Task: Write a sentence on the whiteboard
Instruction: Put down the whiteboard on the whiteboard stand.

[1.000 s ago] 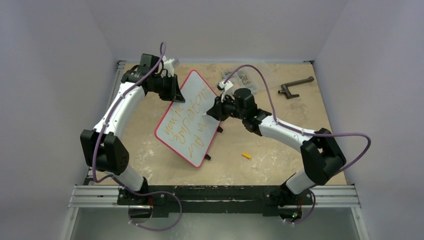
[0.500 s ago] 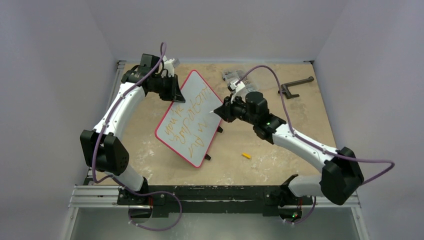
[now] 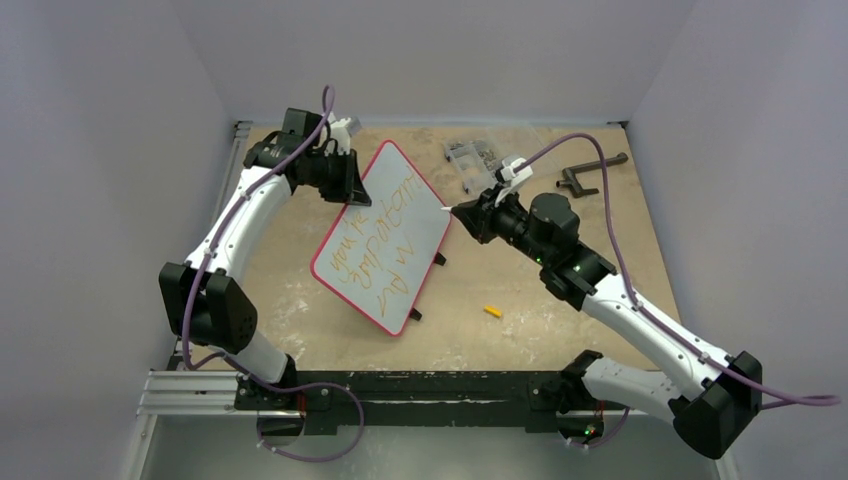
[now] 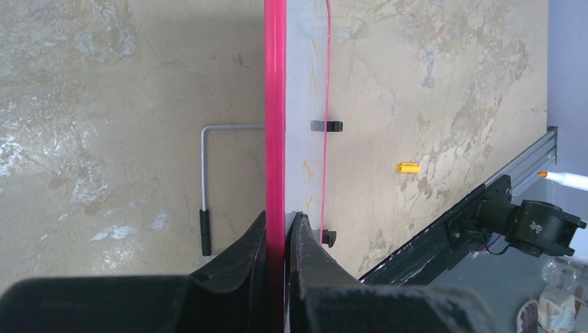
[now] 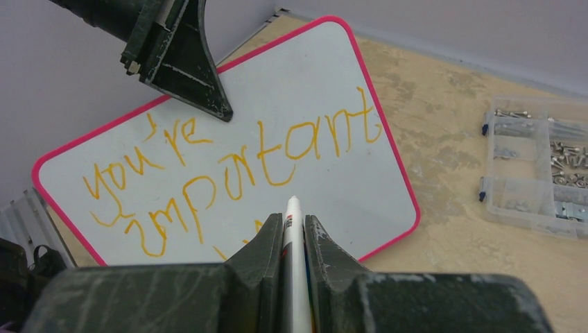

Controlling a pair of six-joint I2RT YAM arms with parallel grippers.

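L claw (image 4: 281, 227) clamps whiteboard (image 5: 312, 87), R claw (image 5: 293, 229) clamps marker (image 5: 295, 284) off-board; sentence (image 5: 236, 163) looks unfinished, so you'd land tip on line 3.

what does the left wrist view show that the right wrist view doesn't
Only the left wrist view: the whiteboard edge-on in the left gripper, a yellow cap on the table, and a bent grey rod behind the board. Only the right wrist view: the sentence, reading "you're important", and a clear parts box. Both: whiteboard, table, and the marker in the right gripper.
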